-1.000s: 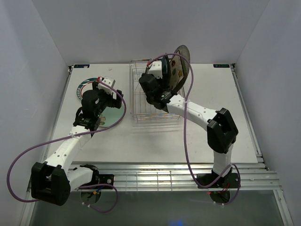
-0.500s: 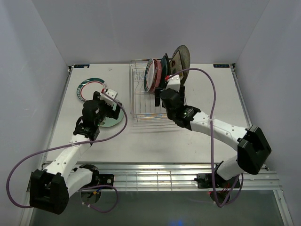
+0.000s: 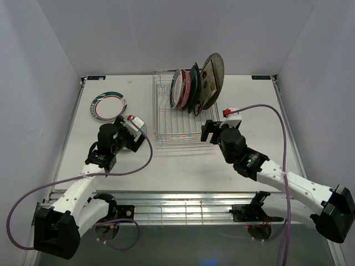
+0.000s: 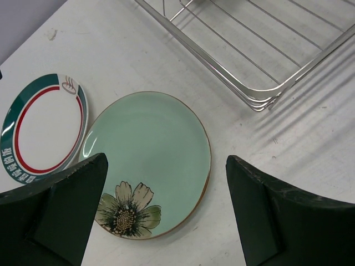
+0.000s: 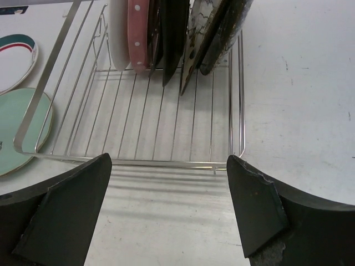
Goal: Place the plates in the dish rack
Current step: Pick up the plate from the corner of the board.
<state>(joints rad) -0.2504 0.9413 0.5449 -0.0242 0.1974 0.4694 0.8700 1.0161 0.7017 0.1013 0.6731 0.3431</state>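
Plates not yet racked: two. The white teal-rimmed plate (image 4: 41, 130) lies just off the left gripper's (image 4: 166, 160) left finger. The mint floral plate (image 4: 150, 166) lies flat on the bench (image 4: 310, 166), directly under its spread, empty jaws. Ahead of the right gripper (image 5: 169, 160) (also released, holding nothing), the dish rack (image 5: 239, 100) carries six upright plates (image 5: 138, 33), as far as I can count.
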